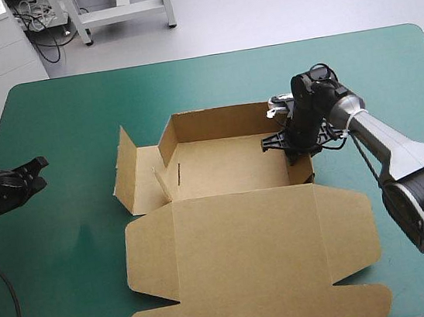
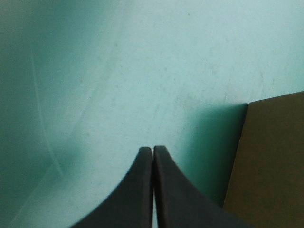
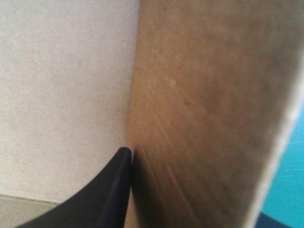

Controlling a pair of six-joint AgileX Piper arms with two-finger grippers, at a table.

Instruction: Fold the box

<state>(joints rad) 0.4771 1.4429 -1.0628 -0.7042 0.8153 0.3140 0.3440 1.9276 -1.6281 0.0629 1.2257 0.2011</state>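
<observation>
The brown box (image 1: 229, 168) lies in the middle of the teal-green cover, with its back and right walls raised and its lid (image 1: 249, 259) flat toward the front edge. The left end flap (image 1: 127, 169) leans outward. My right gripper (image 1: 296, 147) is at the right wall, shut on it. In the right wrist view that wall (image 3: 209, 95) stands between the fingers (image 3: 109, 190), one inside the box over the pale floor (image 3: 61, 95). My left gripper (image 1: 38, 172) hovers far to the left, shut (image 2: 152, 149) on nothing, with a brown flap (image 2: 270, 161) ahead and to one side.
Bare teal-green cover (image 1: 75, 247) stretches between my left gripper and the box. A narrow inner flap (image 1: 161, 185) stands up inside the box's left end. The lid reaches close to the table's front edge.
</observation>
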